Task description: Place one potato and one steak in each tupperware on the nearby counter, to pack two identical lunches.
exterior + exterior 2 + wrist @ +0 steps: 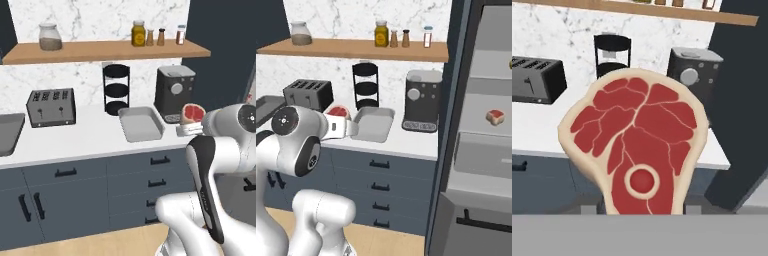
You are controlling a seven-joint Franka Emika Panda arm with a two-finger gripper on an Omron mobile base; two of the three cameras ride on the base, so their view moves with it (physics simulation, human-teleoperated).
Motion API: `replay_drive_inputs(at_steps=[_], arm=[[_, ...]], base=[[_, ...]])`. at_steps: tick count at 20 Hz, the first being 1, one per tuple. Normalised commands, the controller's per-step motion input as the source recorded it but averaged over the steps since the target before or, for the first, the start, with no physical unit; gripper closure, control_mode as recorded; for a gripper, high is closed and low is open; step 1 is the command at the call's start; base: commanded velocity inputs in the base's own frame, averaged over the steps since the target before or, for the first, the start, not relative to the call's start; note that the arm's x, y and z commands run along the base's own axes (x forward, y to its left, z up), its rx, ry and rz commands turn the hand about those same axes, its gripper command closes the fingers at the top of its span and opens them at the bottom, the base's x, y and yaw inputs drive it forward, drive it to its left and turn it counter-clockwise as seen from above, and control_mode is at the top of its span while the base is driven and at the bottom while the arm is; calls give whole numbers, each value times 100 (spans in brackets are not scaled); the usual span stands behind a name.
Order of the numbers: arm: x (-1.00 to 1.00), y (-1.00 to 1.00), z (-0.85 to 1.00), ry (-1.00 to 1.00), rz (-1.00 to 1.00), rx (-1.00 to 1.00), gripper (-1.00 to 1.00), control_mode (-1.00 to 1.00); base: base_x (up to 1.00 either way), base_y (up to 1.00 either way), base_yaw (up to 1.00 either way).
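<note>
A raw red steak with a pale fat rim stands upright, close to the hand camera, and my gripper is shut on its lower edge. The steak hangs in front of the white counter, just right of a grey tupperware that has nothing in it. The corner of a second grey tupperware shows at the far left of the counter. From the right base view, another steak lies on a shelf of the open fridge. The fingertips are hidden behind the held steak.
On the counter stand a black toaster, a black round tiered rack and a dark coffee machine. A wooden wall shelf carries jars and shakers. The open fridge is to the right.
</note>
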Motion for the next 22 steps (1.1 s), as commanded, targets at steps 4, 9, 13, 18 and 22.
replay_drive_inputs(at_steps=[4,9,13,18,22], arm=[[0,0,0,0,0,0,100,100],[27,22,-33,1,0,0,100,-100],[79,21,-86,19,0,0,100,-100],[82,0,-57,8,0,0,100,-100],[55,-1,-35,5,0,2,100,-100]], base=[[100,42,0],[52,37,0],[0,0,0],[0,0,0],[0,0,0]])
